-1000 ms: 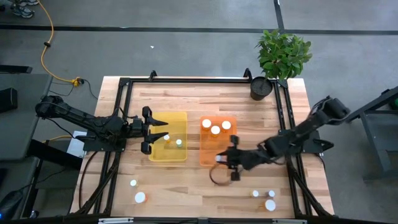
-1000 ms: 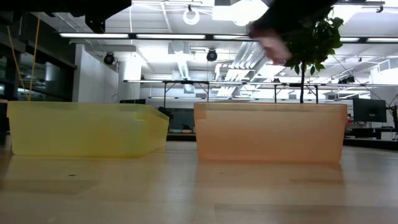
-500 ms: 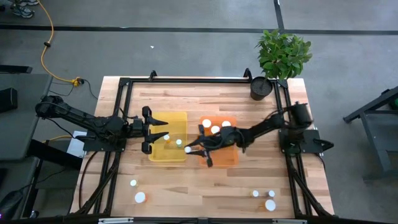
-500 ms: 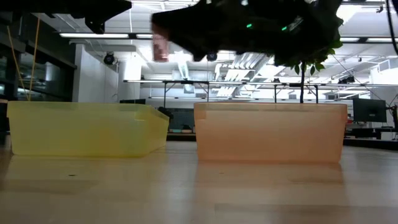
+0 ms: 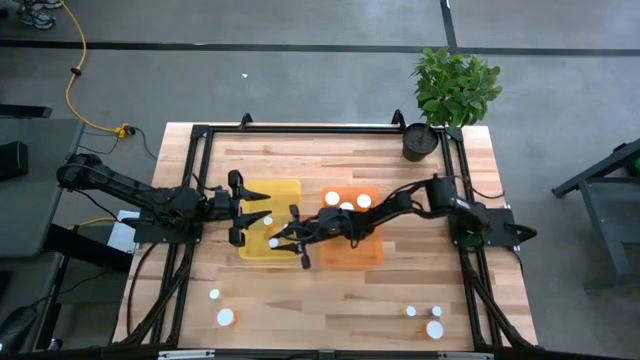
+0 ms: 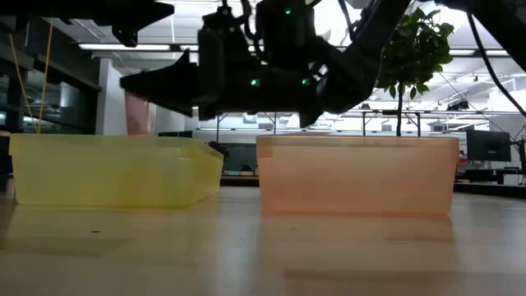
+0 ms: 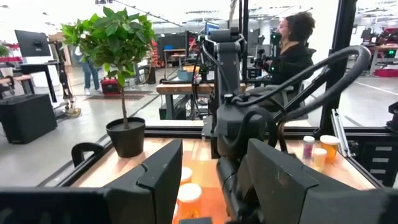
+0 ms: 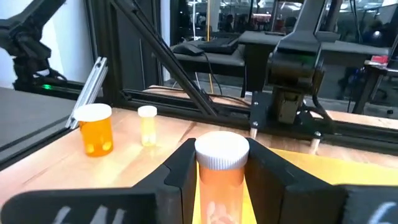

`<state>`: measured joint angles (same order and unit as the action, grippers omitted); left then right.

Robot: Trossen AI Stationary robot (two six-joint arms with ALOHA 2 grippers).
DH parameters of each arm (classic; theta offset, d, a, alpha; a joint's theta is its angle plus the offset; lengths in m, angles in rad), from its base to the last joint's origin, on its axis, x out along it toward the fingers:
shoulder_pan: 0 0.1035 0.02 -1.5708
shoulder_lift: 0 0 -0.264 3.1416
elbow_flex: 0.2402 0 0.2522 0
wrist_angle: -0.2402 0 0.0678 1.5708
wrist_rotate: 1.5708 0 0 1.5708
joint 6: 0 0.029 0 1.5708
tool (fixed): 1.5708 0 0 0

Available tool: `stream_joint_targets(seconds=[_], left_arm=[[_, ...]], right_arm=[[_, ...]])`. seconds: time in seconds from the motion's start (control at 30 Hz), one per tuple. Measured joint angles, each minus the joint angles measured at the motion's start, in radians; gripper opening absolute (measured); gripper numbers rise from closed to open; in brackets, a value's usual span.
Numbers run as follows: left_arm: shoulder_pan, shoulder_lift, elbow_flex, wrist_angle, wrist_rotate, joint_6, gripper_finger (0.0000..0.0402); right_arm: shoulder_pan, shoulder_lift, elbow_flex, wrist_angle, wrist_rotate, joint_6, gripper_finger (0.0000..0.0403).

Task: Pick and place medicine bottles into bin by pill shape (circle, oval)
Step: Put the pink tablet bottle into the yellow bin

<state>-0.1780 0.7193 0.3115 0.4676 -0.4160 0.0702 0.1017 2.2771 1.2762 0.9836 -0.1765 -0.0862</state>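
Observation:
My right gripper (image 5: pixel 283 241) hangs over the yellow bin (image 5: pixel 283 192), shut on a medicine bottle (image 8: pixel 220 180) with an amber body and a white cap. In the low view this bottle (image 6: pixel 138 115) shows just above the yellow bin's rim (image 6: pixel 115 140). Two bottles are in the yellow bin, and three bottles (image 5: pixel 346 207) stand in the orange bin (image 5: pixel 360 250). My left gripper (image 5: pixel 240 210) waits open at the yellow bin's left wall. Loose bottles (image 5: pixel 226 317) stand on their bases near the table's front edge. My right gripper pinches the bottle's body (image 8: pixel 217 190), just below the white cap (image 8: pixel 222 151), between its two fingers (image 8: pixel 180 180). The fingers reach in level from the table's right side. The bottle stands upright in the hold, lifted clear above the yellow bin.
A potted plant (image 5: pixel 452 95) stands at the far right corner. More bottles (image 5: pixel 434 329) stand at the near right, two others (image 5: pixel 214 294) at the near left. A black frame (image 5: pixel 300 128) rims the table. A person (image 7: pixel 292 50) sits beyond the table.
My right gripper has carried the bottle toward the table's left edge, from in front of the orange bin, across it, to above the yellow bin. It has sunk on the way and turned more level. The bottle stays upright and clear.

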Motion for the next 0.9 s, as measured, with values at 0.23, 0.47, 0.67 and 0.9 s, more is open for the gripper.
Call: stream_joint_targets(seconds=[0.23,0.47,0.67,0.9], left_arm=[[0.0,0.0,0.0,0.0,0.0,-0.014,0.0169],[0.0,0.0,0.0,0.0,0.0,-0.014,0.0169],[0.001,0.0,0.0,0.0,0.001,-0.014,0.0169],[0.001,0.0,0.0,0.0,0.001,-0.014,0.0169]], right_arm=[[-0.004,0.02,0.012,-0.006,0.0,0.007,0.0094],[-0.004,0.019,0.012,-0.069,0.002,0.024,0.0096],[-0.004,0.019,0.012,-0.108,0.053,0.026,0.0132],[-0.004,0.019,0.012,-0.115,0.054,0.026,0.0188]])
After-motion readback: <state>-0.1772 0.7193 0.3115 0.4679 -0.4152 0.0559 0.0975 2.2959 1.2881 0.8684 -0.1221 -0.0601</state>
